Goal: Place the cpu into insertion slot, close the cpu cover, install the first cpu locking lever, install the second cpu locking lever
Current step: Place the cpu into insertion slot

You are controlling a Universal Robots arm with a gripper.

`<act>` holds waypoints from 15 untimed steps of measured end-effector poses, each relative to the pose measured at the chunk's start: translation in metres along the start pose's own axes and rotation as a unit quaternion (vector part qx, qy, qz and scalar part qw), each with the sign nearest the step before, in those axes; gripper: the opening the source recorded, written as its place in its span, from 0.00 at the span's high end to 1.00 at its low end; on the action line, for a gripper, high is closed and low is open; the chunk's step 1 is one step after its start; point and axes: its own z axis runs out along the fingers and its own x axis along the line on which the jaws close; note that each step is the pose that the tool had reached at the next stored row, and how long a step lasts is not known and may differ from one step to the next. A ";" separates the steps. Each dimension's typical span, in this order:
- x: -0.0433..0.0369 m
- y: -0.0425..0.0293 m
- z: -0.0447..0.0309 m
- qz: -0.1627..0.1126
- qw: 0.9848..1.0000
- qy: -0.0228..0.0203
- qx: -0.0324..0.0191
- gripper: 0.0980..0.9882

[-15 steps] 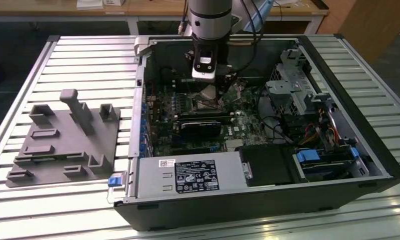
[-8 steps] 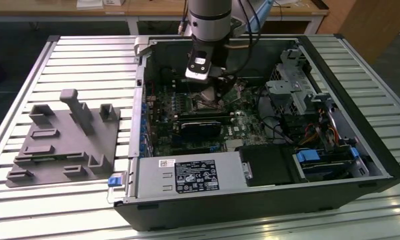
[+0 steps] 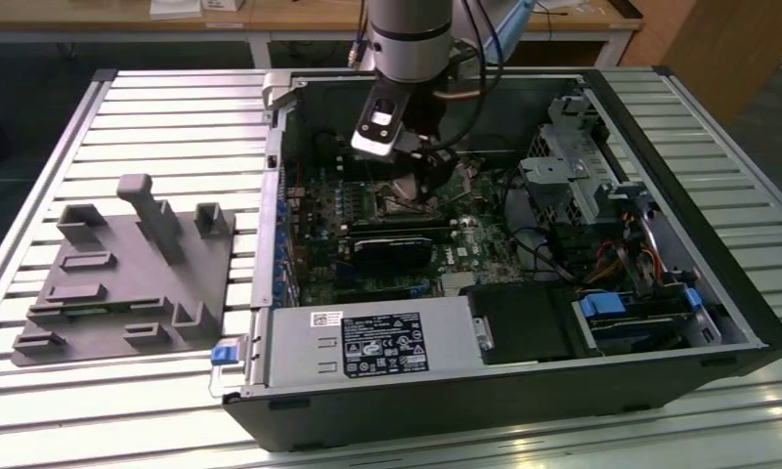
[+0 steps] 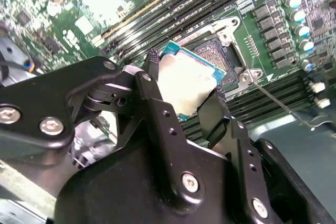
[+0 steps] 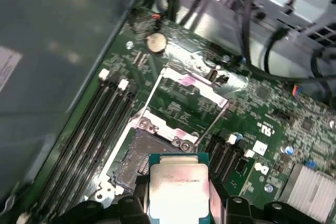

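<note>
Progress sits in step 1 of 4: my gripper (image 4: 185, 90) pinches the cpu (image 4: 184, 77) by 2 opposite edges, held just above the open insertion slot (image 5: 135, 155), not seated. The cpu cover (image 5: 193, 85) stands swung open, so I judge steps 2 to 4 undone.

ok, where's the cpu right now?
In both wrist views the cpu is clamped in the gripper, partly over the open socket beside the memory slots.
</note>
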 end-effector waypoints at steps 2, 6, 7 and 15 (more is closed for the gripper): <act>0.0001 0.0000 0.0007 0.017 1.000 -0.001 0.001 0.50; 0.0013 0.0004 0.0018 0.037 0.999 -0.003 0.002 0.50; 0.0020 0.0008 0.0020 0.039 0.999 -0.003 0.002 0.50; 0.0062 0.0027 0.0041 0.068 0.998 -0.006 0.004 0.50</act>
